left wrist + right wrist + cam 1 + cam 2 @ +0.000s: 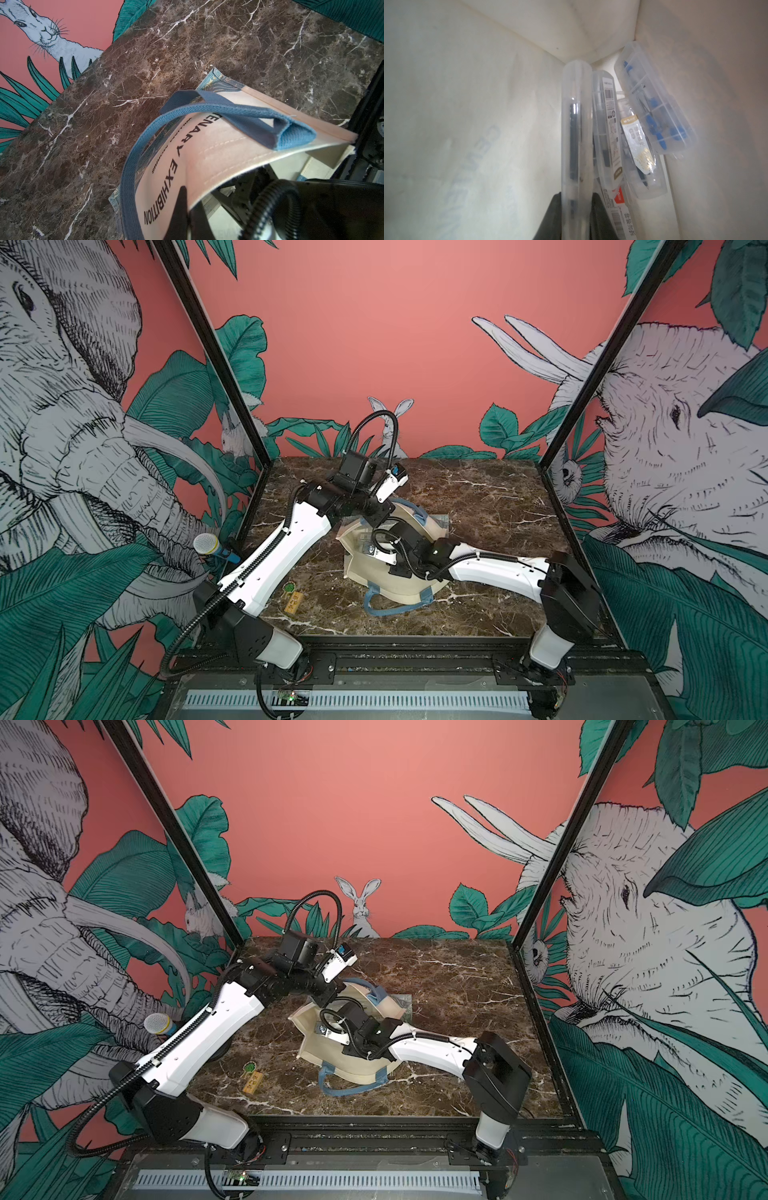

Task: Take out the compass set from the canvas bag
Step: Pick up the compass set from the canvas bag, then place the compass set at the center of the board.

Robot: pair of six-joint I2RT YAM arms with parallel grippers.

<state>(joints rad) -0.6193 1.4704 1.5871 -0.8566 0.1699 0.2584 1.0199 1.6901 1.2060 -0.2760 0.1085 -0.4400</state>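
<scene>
Pinching canvas bag (390, 589) rim with left gripper (187, 209), jaws pressed together, to prop mouth open for access. Reaching deep inside with right gripper (577, 207), clamped across narrow edge of clear compass set (576, 124); looks right for straight pull-out. Watch neighbour cases (604, 135) just beside that grip, apparently touching: snag risk.

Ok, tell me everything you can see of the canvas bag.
The canvas bag is a cream cloth tote standing upright on the marble table, mouth gaping. It has blue strap handles, black "EXHIBITION" lettering and a blue-green patterned band at its base. The left gripper pinches the upper rim, holding it open; the right gripper is inside, closed on a clear case.
</scene>
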